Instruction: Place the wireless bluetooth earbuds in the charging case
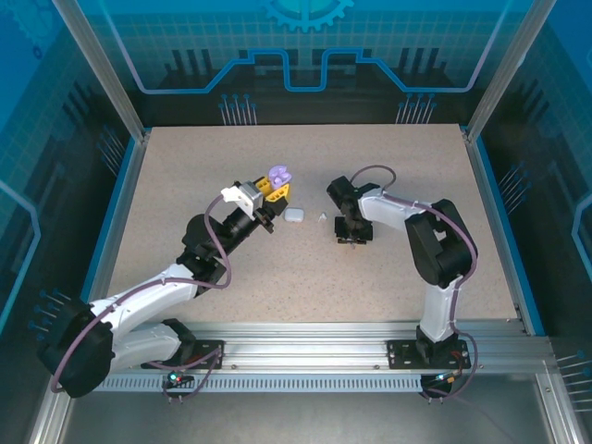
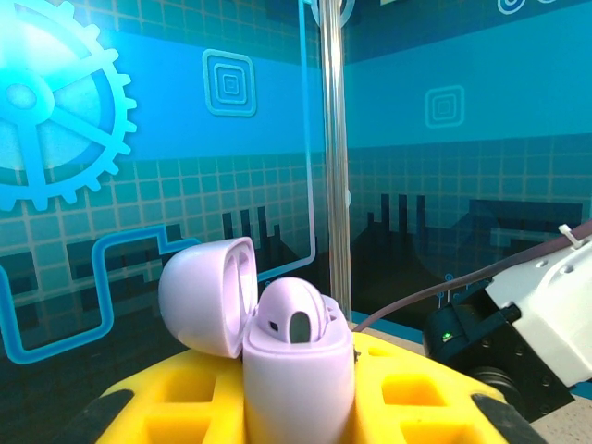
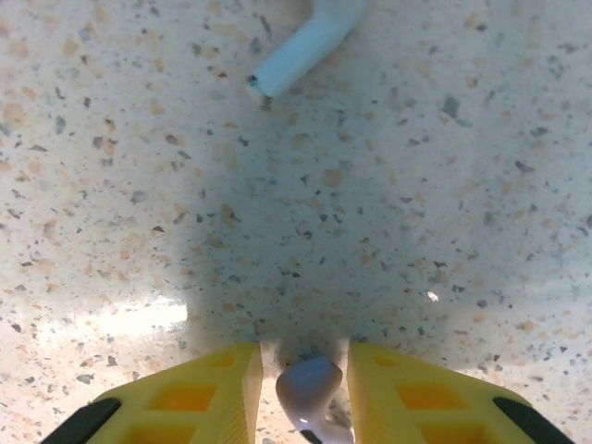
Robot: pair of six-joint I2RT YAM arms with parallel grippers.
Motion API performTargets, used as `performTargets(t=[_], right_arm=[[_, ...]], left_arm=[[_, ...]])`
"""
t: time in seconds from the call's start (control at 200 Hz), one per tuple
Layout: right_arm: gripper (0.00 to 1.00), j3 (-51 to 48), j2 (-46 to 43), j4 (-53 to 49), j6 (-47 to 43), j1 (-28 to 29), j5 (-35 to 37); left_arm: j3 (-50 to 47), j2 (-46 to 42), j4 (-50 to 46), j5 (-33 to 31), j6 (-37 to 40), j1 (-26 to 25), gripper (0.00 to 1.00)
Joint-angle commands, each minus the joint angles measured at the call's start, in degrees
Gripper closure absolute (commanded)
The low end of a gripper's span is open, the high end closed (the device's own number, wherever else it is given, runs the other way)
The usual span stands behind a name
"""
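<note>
Two earbuds (image 3: 310,42) on speckled table (image 3: 416,231), blue walls (image 1: 305,55)

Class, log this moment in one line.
left gripper: holds open purple case | right gripper: around white earbud | spare earbud: on table

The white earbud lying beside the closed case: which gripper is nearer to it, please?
Right. The right gripper is down beside the earbud; the left gripper, holding the purple case, is farther away.

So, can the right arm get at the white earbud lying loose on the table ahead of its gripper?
Probably yes: bare table lies between the right gripper and the loose white earbud. But another earbud sits between its fingers, so picking it up must wait.
</note>
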Motion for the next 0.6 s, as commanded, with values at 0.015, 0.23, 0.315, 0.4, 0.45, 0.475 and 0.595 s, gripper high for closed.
performTargets(t=[0.015, 0.23, 0.315, 0.4, 0.45, 0.475, 0.595], right_arm=[[0.70, 2.7, 3.0, -5.5, -8.4, -0.5, -1.7], [0.71, 3.7, 3.8, -7.2, -11.0, -0.4, -1.4], [0.71, 3.1, 3.2, -7.2, -11.0, -0.5, -1.3], [0.71, 2.3, 2.4, -7.0, -11.0, -0.4, -1.1], [0.71, 2.1, 1.9, -7.0, -10.8, -0.5, -1.0], [0.71, 1.9, 1.8, -7.0, -10.9, -0.4, -1.0], [0.71, 1.3, 1.1, -6.8, -10.8, -0.5, -1.2]], left_arm=[[1.1, -1.2, 0.9, 0.3, -0.6, -0.1, 1.00], [1.3, -1.2, 0.9, 0.3, -0.4, -0.2, 1.00], [1.4, -1.1, 0.8, 0.3, -0.4, -0.2, 1.00], [1.5, -0.9, 0.8, 0.5, -0.5, -0.1, 1.00], [1.6, -0.9, 0.8, 0.5, -0.6, -0.2, 1.00], [1.6, -0.8, 0.9, 0.5, -0.6, -0.2, 1.00], [1.7, -0.9, 0.9, 0.6, -0.7, -0.1, 1.00]])
